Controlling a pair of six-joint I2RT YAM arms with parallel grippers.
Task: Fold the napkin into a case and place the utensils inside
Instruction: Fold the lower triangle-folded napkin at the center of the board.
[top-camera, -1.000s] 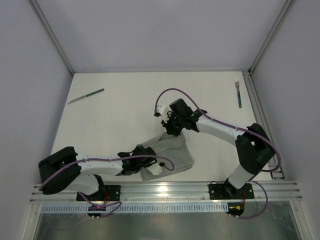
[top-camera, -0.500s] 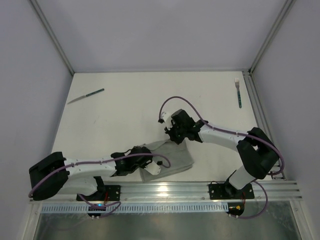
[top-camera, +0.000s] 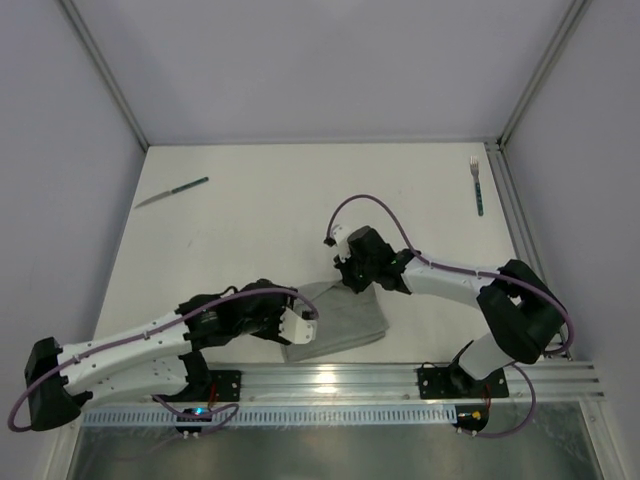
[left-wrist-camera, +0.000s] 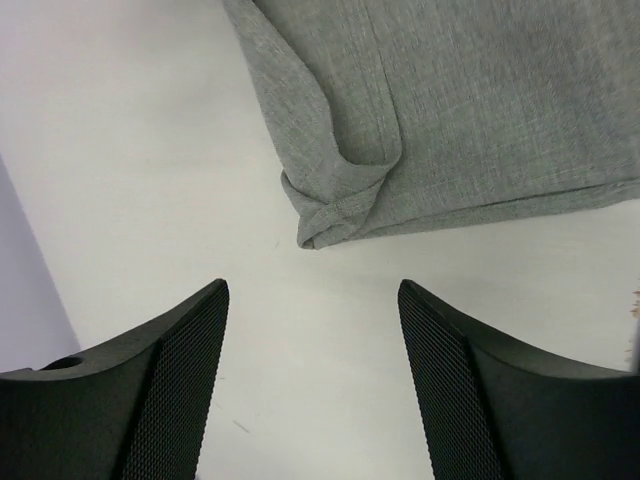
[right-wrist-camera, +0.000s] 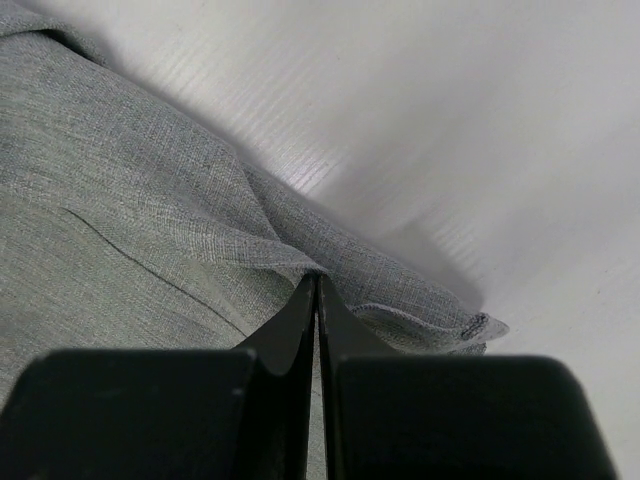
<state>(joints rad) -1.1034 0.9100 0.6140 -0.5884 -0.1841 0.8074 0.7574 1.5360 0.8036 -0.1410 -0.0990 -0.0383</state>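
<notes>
The grey napkin lies folded over near the table's front edge, with a rumpled corner towards my left arm. My left gripper hovers just off that corner, open, with bare table between its fingers. My right gripper is at the napkin's far edge, shut on a pinched ridge of the grey napkin at its tips. The knife lies at the far left. Along the right edge, at the far end, rests the fork.
An aluminium rail runs along the near edge behind both arm bases. Frame posts rise at the back corners and a raised strip borders the right side. White table stretches between knife and fork.
My left gripper has opened, let go of the napkin's near corner and risen. My right gripper has sunk lower towards the table, laying the napkin flatter.
</notes>
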